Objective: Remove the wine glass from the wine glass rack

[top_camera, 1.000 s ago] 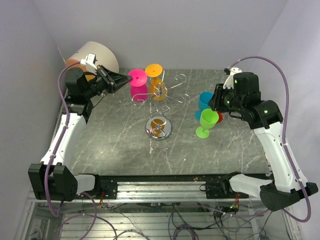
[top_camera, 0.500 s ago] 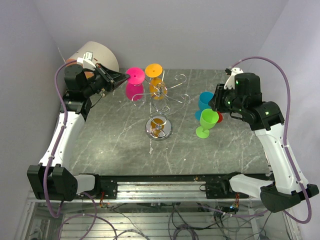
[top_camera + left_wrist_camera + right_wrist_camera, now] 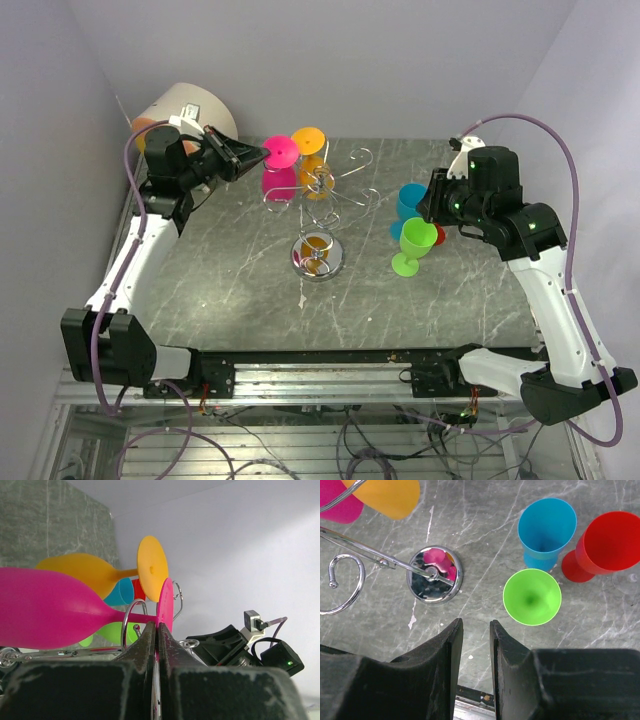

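**A:** How do the jaws of the left gripper (image 3: 157, 627) stand?

**B:** Pressed together, pinching the thin rim of the pink wine glass (image 3: 50, 607) at its round foot. Only the foot's edge is between them.

**A:** And where is that glass?

**B:** On the wine glass rack (image 3: 335, 258). It hangs bowl-down from a curled wire arm on the rack's left side, with the stem running through the loop and the foot above the wire. The left gripper comes at it from the side facing away from the rack's post.

**A:** Is anything else on the rack?

**B:** An orange wine glass (image 3: 80, 570) hangs the same way, just beside the pink one and closer to the post. Both bowls show as reflections in the rack's shiny round base.

**A:** What about the right gripper (image 3: 475, 627)?

**B:** Its jaws are apart, with nothing between them. It hovers above the table (image 3: 220, 290) to the right of the rack, slanting down to the left.

**A:** What is below it?

**B:** Three glasses stand upright to the right of the rack. The green glass (image 3: 532, 596) is nearest the rack's base. The blue glass (image 3: 546, 527) and the red glass (image 3: 610, 542) are just behind it, farther from the rack.
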You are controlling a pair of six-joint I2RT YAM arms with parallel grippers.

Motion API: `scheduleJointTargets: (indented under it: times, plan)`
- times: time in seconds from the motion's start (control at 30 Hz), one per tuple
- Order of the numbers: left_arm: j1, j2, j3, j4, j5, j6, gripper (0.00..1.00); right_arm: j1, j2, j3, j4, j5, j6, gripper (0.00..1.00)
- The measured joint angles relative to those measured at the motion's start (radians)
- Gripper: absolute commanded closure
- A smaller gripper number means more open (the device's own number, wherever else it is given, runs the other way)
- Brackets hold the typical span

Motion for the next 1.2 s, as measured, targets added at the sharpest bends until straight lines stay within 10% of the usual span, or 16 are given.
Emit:
scheduleJointTargets:
  times: [1.2]
  plan:
    - [-0.035, -0.391, 0.136, -0.417, -0.171, 0.169, 0.93, 0.0, -0.002, 0.01, 0.023, -0.101, 0.002, 0.72]
